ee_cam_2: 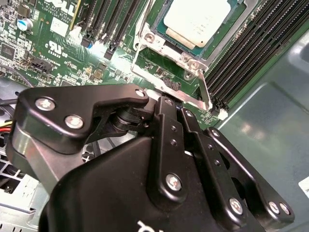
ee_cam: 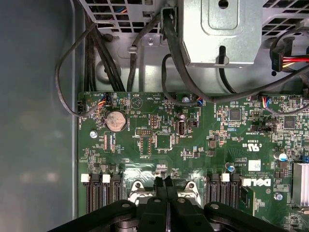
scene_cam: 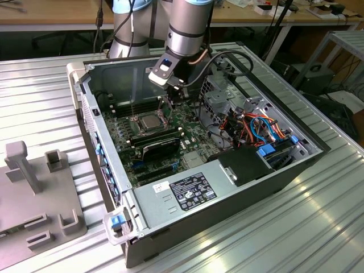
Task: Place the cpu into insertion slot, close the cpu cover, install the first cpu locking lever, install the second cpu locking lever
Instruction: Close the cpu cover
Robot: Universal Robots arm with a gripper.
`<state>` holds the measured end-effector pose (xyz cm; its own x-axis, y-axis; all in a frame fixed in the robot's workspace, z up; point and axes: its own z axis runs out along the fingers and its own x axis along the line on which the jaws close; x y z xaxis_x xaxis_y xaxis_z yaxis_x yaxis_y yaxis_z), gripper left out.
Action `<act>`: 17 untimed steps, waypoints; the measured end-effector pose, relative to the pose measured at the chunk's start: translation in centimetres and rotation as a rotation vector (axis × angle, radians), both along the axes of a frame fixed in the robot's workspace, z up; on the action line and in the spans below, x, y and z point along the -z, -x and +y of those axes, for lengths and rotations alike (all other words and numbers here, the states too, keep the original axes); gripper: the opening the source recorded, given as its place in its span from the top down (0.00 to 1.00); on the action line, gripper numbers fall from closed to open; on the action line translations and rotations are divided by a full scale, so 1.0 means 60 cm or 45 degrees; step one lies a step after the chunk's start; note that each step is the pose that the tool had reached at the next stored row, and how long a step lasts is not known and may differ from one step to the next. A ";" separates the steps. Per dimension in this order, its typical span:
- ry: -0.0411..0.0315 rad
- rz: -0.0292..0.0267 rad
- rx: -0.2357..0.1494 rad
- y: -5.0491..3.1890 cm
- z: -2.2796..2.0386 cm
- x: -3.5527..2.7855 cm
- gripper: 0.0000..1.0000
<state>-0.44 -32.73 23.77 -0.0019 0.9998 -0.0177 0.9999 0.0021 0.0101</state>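
Observation:
The cpu lies flat in the insertion slot on the green motherboard; its silvery top shows in the second wrist view. The silvery cpu cover is still raised, standing open at the socket's side by my fingertips. The thin metal locking levers stand up by the socket. My gripper hangs inside the case just beside the socket, on the exterior view's right of the chip. Its black fingers are pressed together, shut, at the socket's edge. Whether they pinch the cover is hidden.
Long black memory slots flank the socket. A metal drive cage with black cables stands beyond the board. The power supply fills the case's near side. A grey fixture sits on the table at the exterior view's left.

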 end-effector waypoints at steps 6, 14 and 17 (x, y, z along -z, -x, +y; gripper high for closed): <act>0.0001 0.0001 0.000 0.010 0.0000 0.000 0.89; 0.0000 0.0001 0.000 0.021 0.0000 0.000 0.89; 0.0001 0.0001 0.000 0.022 0.0000 0.000 0.89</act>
